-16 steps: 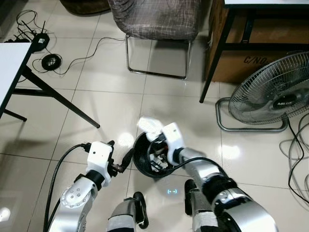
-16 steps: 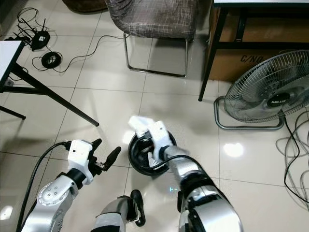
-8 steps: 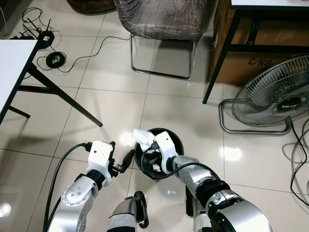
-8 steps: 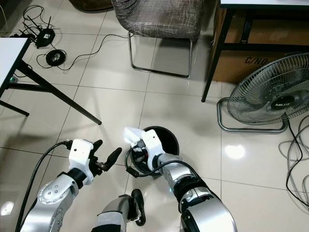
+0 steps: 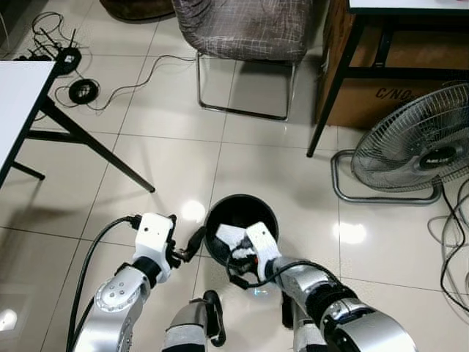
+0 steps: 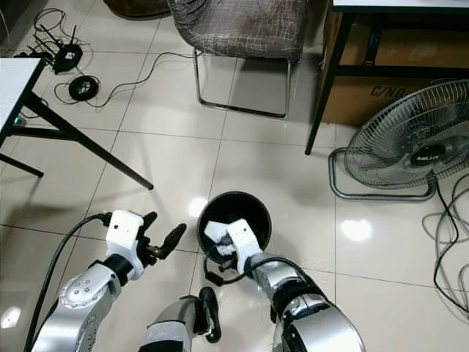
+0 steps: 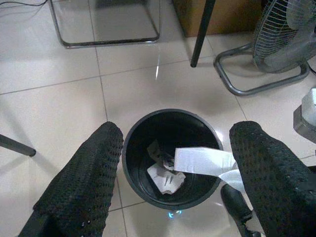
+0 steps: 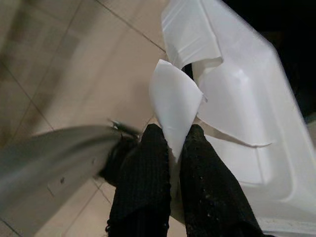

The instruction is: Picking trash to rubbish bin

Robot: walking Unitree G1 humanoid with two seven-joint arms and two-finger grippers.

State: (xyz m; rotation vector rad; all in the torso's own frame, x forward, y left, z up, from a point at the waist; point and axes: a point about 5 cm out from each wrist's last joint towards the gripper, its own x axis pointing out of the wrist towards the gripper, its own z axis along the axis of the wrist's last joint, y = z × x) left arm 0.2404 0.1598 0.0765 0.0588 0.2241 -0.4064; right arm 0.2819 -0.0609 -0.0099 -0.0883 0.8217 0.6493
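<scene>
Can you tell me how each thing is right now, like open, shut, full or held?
rubbish bin: upright on the floor, no lid, some crumpled paper inside.
white trash: held over the bin's mouth, not dropped yet.
right gripper: shut on the white trash.
left gripper: open, holding nothing, beside the bin.
fan: standing upright; I can't tell if it is running.

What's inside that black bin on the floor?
Inside the black bin lies crumpled paper, and the right end effector holds white paper trash over it. That paper covers part of the bottom.
</scene>
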